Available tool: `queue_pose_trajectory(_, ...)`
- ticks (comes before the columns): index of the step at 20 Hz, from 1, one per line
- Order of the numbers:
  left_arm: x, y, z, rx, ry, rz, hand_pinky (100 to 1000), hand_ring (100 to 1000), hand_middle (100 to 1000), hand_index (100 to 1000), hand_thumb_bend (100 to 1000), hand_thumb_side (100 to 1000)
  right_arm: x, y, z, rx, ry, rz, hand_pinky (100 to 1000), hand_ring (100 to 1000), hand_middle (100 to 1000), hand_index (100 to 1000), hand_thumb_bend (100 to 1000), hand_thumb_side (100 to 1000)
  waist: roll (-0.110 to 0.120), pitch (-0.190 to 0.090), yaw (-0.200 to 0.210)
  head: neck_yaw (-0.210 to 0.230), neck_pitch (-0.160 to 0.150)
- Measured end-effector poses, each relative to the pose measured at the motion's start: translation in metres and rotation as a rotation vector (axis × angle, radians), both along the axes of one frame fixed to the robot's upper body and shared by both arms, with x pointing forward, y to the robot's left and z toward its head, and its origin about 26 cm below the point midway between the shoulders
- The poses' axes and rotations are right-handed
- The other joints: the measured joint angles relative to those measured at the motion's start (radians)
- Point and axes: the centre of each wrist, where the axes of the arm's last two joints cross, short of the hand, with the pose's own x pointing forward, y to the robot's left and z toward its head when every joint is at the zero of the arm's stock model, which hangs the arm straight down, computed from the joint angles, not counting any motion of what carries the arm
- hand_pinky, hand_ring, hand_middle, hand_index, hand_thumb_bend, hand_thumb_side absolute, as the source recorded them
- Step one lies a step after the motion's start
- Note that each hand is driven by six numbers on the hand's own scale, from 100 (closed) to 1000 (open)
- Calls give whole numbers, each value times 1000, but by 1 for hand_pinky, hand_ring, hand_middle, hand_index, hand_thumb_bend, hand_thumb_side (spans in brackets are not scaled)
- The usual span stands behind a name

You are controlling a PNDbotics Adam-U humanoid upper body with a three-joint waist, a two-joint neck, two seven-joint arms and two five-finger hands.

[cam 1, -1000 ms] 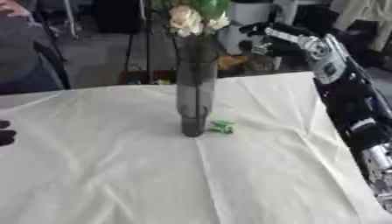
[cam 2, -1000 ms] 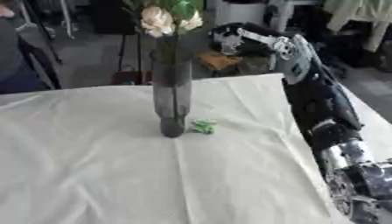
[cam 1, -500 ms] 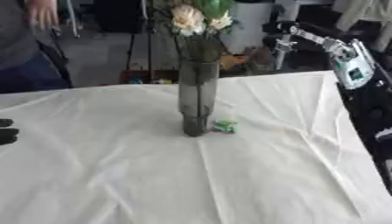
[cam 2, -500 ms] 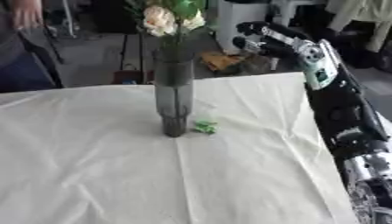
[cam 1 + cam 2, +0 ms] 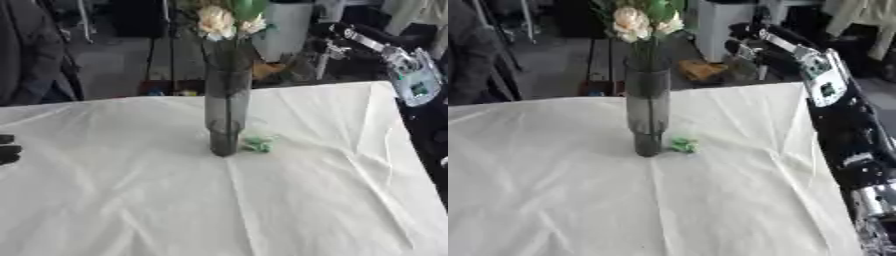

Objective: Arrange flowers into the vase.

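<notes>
mid-cloth stands the vase (image 5: 226,115) — green scrap (image 5: 259,144) just beside.

— Any lettering you can read from your end?

— None I can make out. The pale panel (image 5: 826,86) on my right arm, just below the raised right hand (image 5: 750,42), carries a small dark square — whatever is on it stays a blur.
</notes>
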Motion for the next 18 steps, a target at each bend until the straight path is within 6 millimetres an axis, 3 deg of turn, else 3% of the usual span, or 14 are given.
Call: queue_pose_trajectory(18,-1,1,-1,-2,2,6,757,738,725,781,727,958,-5,-1,1,24,-13,4,963,913,866,978,404,975,3,0,-4,5,0)
